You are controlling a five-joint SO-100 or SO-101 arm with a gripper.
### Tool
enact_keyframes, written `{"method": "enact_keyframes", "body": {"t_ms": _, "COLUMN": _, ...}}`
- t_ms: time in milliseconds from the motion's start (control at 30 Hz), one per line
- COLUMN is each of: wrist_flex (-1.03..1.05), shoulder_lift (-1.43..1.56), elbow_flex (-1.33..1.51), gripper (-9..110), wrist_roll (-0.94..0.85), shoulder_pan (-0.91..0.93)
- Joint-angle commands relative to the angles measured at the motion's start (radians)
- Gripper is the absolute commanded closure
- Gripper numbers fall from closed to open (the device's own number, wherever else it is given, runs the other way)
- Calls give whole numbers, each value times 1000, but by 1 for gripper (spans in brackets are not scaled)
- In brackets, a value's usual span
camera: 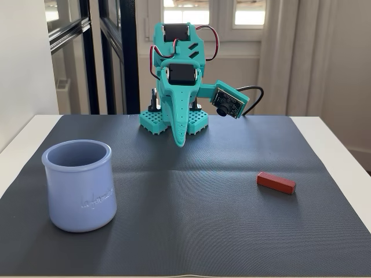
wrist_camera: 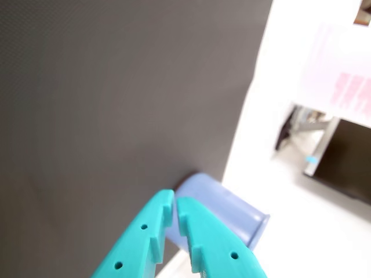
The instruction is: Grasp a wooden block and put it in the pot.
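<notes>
Fixed view: a teal plastic robot arm sits folded at the far edge of a dark grey woven mat that covers a white table. Its two-finger teal gripper points down toward the mat near the arm's own base, with the fingers pressed together and nothing between them. A small black camera module juts out from the wrist on the right of this view.

The rounded periwinkle-blue pot, thick-walled and matte with faint raised script on its side, stands upright on the mat, toward the near left in this view. Well apart from the pot, across the mat to the right, lies the small flat red-brown wooden block, resting on its broad face with its long side slightly angled. Pot and block are both well apart from the gripper.

Wrist view: the gripper enters from the bottom edge, its tips meeting and holding nothing. Just behind the tips appears the pot, at the mat's edge where it meets the table.
</notes>
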Motion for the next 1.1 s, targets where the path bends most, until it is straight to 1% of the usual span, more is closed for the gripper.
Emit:
{"method": "enact_keyframes", "body": {"t_ms": 0, "wrist_flex": -9, "shoulder_lift": 5, "elbow_flex": -6, "gripper": 101, "wrist_roll": 8, "shoulder_pan": -2}}
{"method": "enact_keyframes", "body": {"t_ms": 167, "wrist_flex": -11, "shoulder_lift": -126, "elbow_flex": -94, "gripper": 101, "wrist_roll": 8, "shoulder_pan": -14}}
{"method": "enact_keyframes", "body": {"t_ms": 400, "wrist_flex": -8, "shoulder_lift": -480, "elbow_flex": -420, "gripper": 101, "wrist_roll": 34, "shoulder_pan": -110}}
{"method": "enact_keyframes", "body": {"t_ms": 533, "wrist_flex": -3, "shoulder_lift": -675, "elbow_flex": -565, "gripper": 101, "wrist_roll": 173, "shoulder_pan": -152}}
{"method": "enact_keyframes", "body": {"t_ms": 700, "wrist_flex": 0, "shoulder_lift": -854, "elbow_flex": -655, "gripper": 101, "wrist_roll": 433, "shoulder_pan": -215}}
{"method": "enact_keyframes", "body": {"t_ms": 933, "wrist_flex": 0, "shoulder_lift": -999, "elbow_flex": -718, "gripper": 101, "wrist_roll": 827, "shoulder_pan": -328}}
{"method": "enact_keyframes", "body": {"t_ms": 1067, "wrist_flex": 0, "shoulder_lift": -1069, "elbow_flex": -755, "gripper": 101, "wrist_roll": 1011, "shoulder_pan": -397}}
